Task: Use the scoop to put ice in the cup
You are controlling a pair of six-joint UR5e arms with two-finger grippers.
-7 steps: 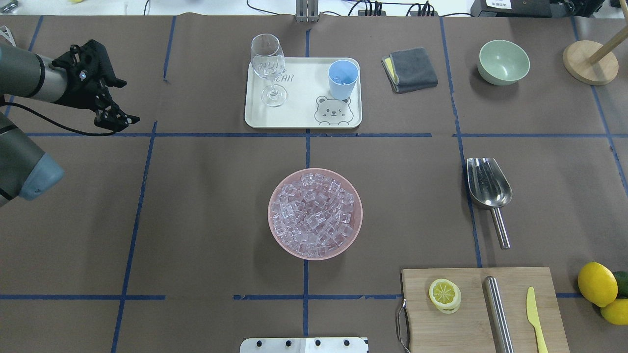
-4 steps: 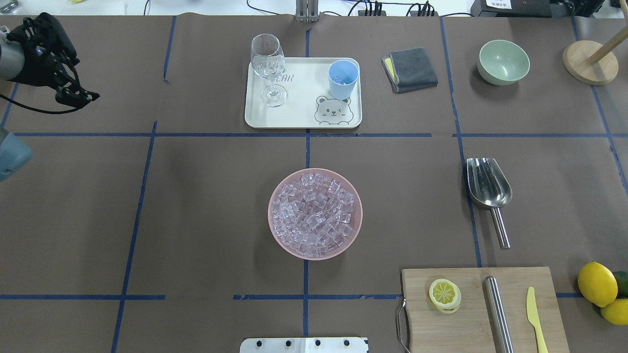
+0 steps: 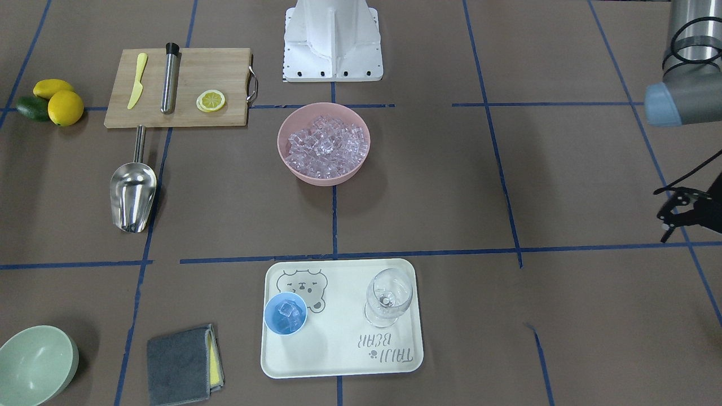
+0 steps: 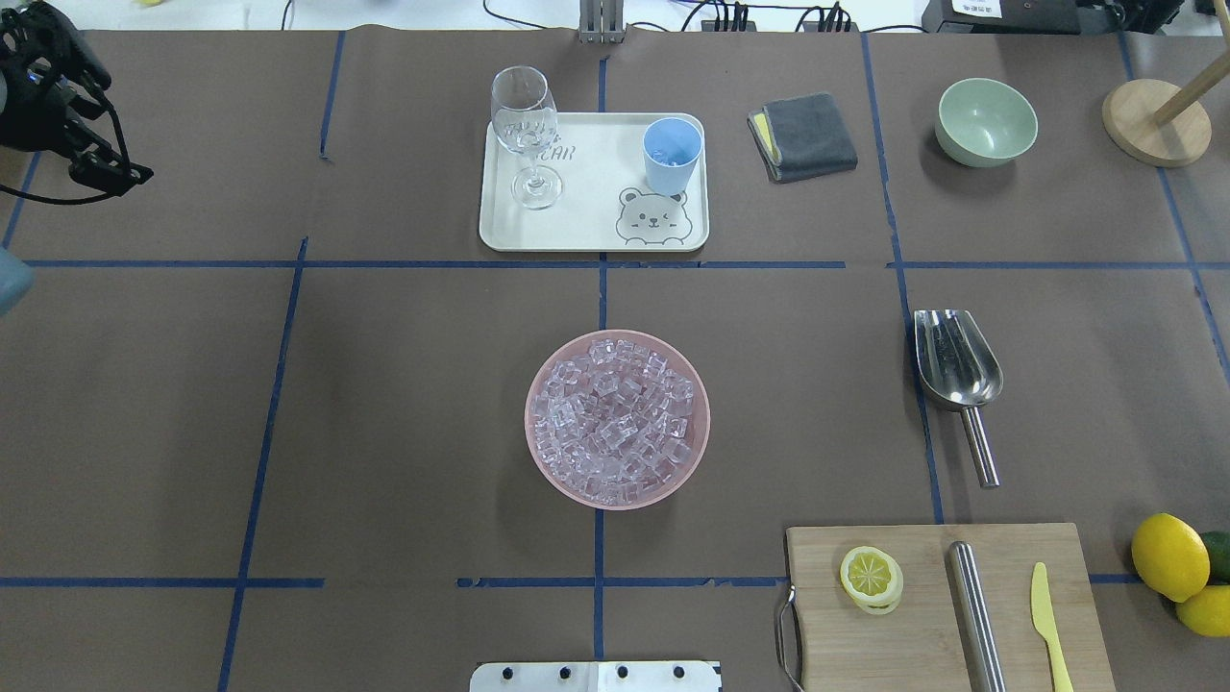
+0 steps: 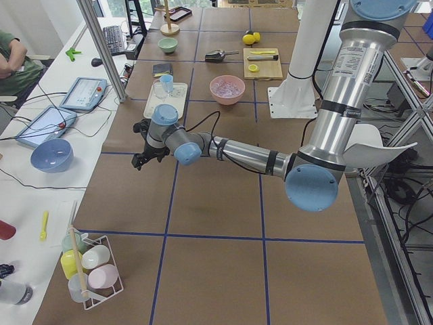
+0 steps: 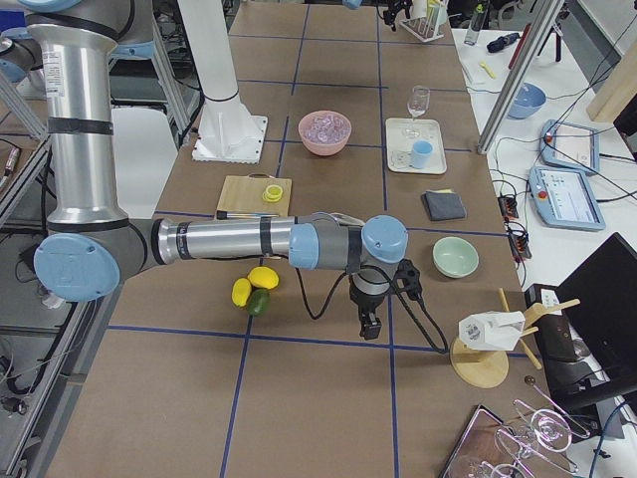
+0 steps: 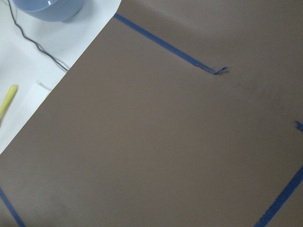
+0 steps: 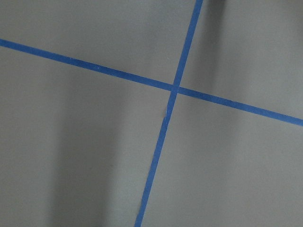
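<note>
Hovering well apart from the scoop (image 4: 956,365), left gripper (image 4: 120,175) and right gripper (image 6: 368,327) are holding nothing; both grippers' jaws are wide open.

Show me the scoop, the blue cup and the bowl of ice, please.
scoop (image 4: 956,360): overhead view, on its pan.
cup (image 4: 670,178): overhead view, on its outer wall.
pink bowl (image 3: 324,180): front-facing view, on its outer wall.

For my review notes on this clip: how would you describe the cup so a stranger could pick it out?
Find the cream bear-print tray, centred on the side farthest from the robot. Two things stand on it, a clear stemmed glass and the cup. The cup is the small light-blue, handleless one holding ice cubes.
</note>
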